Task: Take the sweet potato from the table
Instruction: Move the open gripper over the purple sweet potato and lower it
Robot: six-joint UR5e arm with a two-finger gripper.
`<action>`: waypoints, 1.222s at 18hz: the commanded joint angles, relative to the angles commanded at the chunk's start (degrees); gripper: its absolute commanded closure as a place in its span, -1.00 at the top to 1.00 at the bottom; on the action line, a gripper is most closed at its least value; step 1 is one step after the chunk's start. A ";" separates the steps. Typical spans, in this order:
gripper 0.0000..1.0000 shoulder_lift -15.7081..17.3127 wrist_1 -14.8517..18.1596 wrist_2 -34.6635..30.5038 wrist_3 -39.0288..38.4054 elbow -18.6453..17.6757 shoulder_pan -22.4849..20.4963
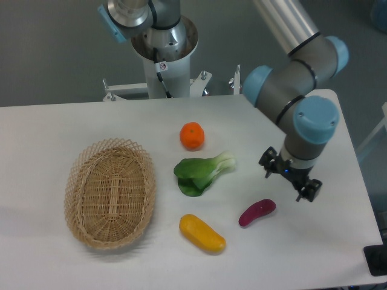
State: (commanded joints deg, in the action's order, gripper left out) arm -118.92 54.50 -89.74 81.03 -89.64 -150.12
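Starting at the left of the tabletop [48, 127], we see a wicker basket [110, 193]. Further along come a yellow vegetable [202, 234], a leafy green [202, 173] and an orange [191, 135]. The sweet potato [257, 212] lies free on the white surface, right of the yellow one. Our gripper [289, 180] hangs just above and right of it, apart; the jaws are parted wide.

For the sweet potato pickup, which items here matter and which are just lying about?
Job: sweet potato, table, gripper hovering up and right of the potato.
Lying about: wicker basket, orange fruit, bok choy, yellow vegetable.
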 joint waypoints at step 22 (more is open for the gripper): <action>1.00 -4.83 -4.23 -0.44 -3.25 -0.97 4.39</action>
State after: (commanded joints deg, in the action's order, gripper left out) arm -123.75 50.27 -90.18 77.79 -90.62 -145.72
